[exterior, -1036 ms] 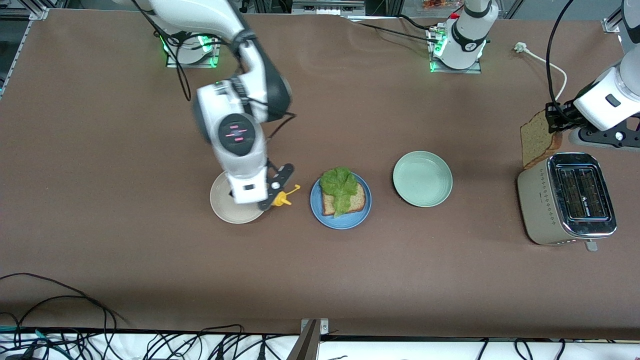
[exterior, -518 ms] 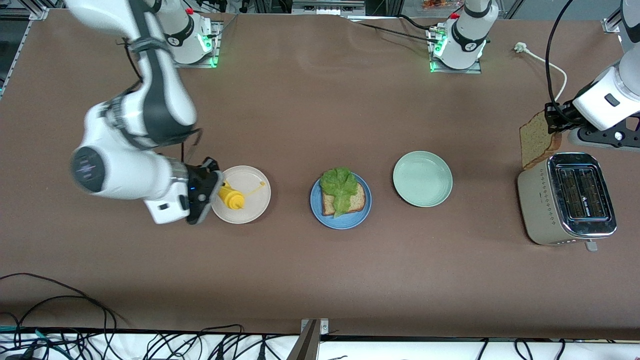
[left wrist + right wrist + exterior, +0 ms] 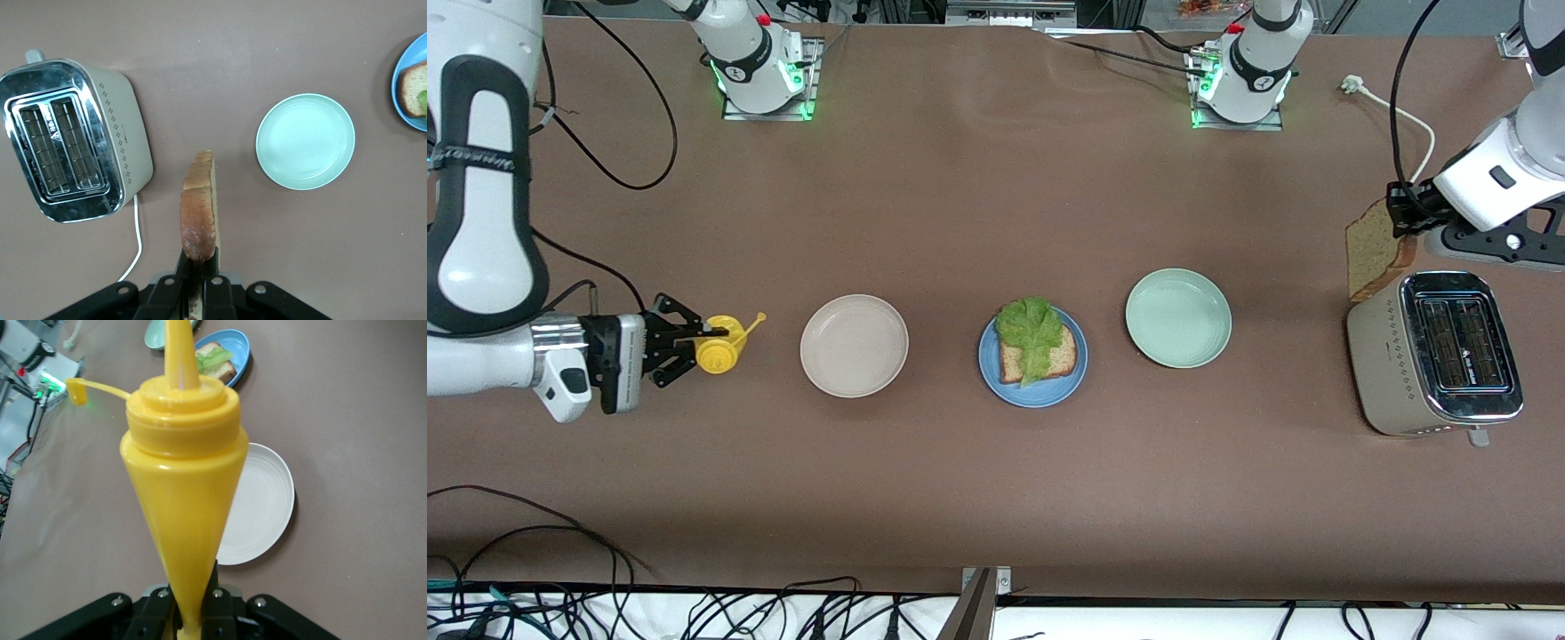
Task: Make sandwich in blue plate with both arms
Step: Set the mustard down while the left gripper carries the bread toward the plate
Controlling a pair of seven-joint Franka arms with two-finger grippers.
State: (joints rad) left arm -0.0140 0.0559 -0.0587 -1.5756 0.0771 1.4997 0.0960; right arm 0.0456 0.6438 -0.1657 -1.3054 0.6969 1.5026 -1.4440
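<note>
left hand (image 3: 1396,213): bread slice (image 3: 1374,249) | right hand (image 3: 685,342): yellow bottle (image 3: 720,342)

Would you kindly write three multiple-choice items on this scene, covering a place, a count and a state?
1. The ruffled green lettuce leaf lies on: A the round beige plate B the round matte blue plate C the silver toaster
2. Plates on the table: A two B three C four
3. The left gripper is: A open B shut on the brown bread slice C shut on nothing

B, lettuce sits on bread there; B, beige, blue and pale green plate; B, fingers pinch the slice.
</note>
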